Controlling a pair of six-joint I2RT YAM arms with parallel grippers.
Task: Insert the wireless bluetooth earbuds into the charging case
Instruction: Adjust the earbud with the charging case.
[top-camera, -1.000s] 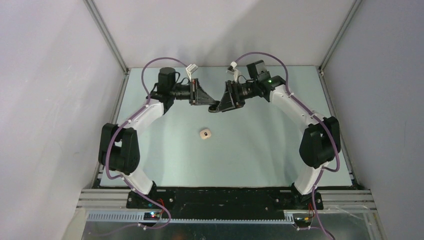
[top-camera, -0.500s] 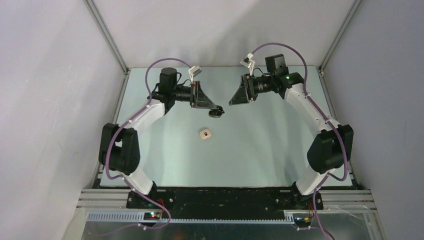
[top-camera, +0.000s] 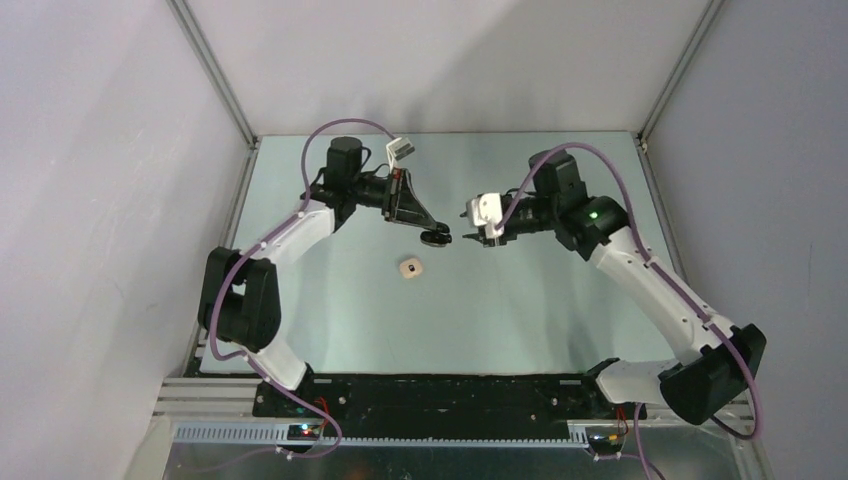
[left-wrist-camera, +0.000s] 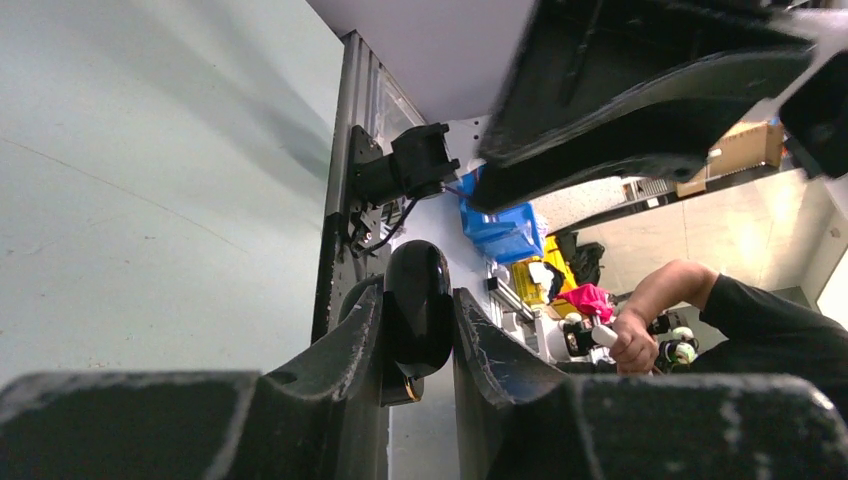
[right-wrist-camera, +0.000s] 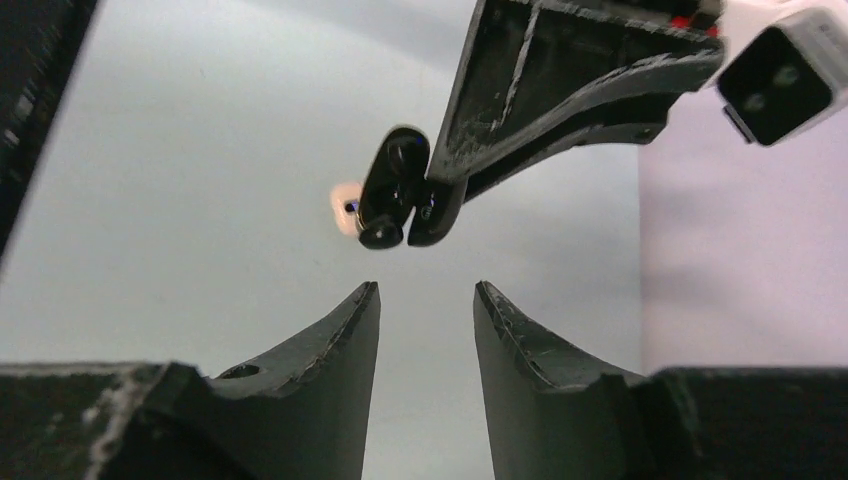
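Left pincer (left-wrist-camera: 418, 295): pinching the glossy black oval charging case (left-wrist-camera: 417, 325), held above the pale green surface (top-camera: 520, 310).
Right pincer (right-wrist-camera: 427, 300): spread, empty, facing the case.
Tiny black earbuds: none plainly visible. A dark speck on the small beige pebble-like piece (top-camera: 410, 267) lying on the surface may be one.
Risk: the smooth case could twist or slip from its narrow grip if pushed.

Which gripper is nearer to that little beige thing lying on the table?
Left. The left gripper hangs just beyond the beige thing; the right gripper is farther off to its right.
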